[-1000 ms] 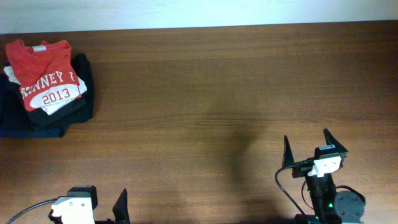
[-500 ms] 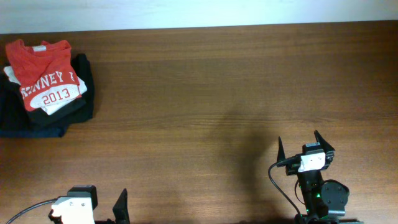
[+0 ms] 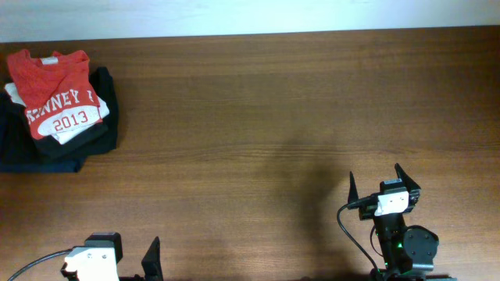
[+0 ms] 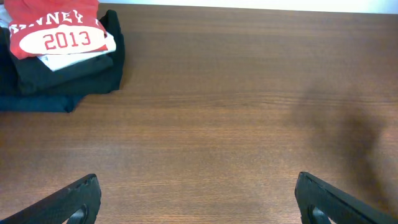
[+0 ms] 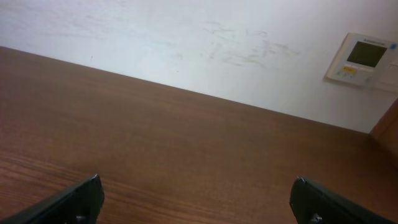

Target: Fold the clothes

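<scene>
The red-orange T-shirt [image 3: 53, 84] with white lettering and "2013" lies folded on top of a pile at the table's far left; it also shows in the left wrist view [image 4: 56, 25]. My left gripper [image 4: 198, 186] is open and empty at the front left edge, far from the pile; in the overhead view only one finger [image 3: 152, 257] shows. My right gripper [image 3: 381, 181] is open and empty at the front right; its fingers frame bare wood in the right wrist view [image 5: 198, 186].
Under the T-shirt lie a white folded garment [image 3: 78, 125] and dark navy/black folded garments [image 3: 47, 152]. The wooden table [image 3: 258, 117] meets a white wall at the back. A wall control panel [image 5: 364, 59] shows in the right wrist view.
My right arm moved down and slightly left between one second and half a second ago, then stayed still. The left arm and the pile have not moved.
</scene>
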`<move>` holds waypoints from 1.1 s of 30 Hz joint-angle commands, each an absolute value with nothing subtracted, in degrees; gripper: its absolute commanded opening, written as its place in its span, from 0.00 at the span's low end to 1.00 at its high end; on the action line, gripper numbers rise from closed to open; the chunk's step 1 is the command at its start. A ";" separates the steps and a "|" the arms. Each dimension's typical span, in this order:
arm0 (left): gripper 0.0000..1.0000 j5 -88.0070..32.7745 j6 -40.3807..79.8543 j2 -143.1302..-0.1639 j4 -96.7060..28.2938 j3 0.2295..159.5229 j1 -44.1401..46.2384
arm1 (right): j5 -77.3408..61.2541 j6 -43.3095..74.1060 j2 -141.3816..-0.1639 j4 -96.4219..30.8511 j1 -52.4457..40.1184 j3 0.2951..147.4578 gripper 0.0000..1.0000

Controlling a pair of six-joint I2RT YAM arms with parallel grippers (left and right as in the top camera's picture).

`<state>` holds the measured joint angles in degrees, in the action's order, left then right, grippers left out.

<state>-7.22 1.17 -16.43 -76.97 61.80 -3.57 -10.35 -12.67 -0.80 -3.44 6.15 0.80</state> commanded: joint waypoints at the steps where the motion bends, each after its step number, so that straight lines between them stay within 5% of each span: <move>1: 0.99 -7.20 1.72 -16.25 -76.16 61.41 -3.81 | -9.67 -13.06 -0.32 -3.62 5.63 0.32 0.99; 12: 0.99 -7.66 1.76 -3.40 -36.99 23.38 -3.75 | -9.67 -13.06 -0.32 -3.62 5.63 0.32 0.99; 20: 0.99 -7.01 1.72 -0.32 5.15 0.34 -3.38 | -9.67 -13.06 -0.32 -3.62 5.63 0.32 0.99; 24: 0.99 -4.27 1.69 -0.30 -4.27 0.51 -2.98 | -9.67 -13.06 -0.32 -3.62 5.63 0.32 0.99; 33: 0.99 -4.21 1.72 -0.30 -4.25 0.51 -3.01 | -9.67 -13.06 -0.32 -3.62 5.63 0.32 0.99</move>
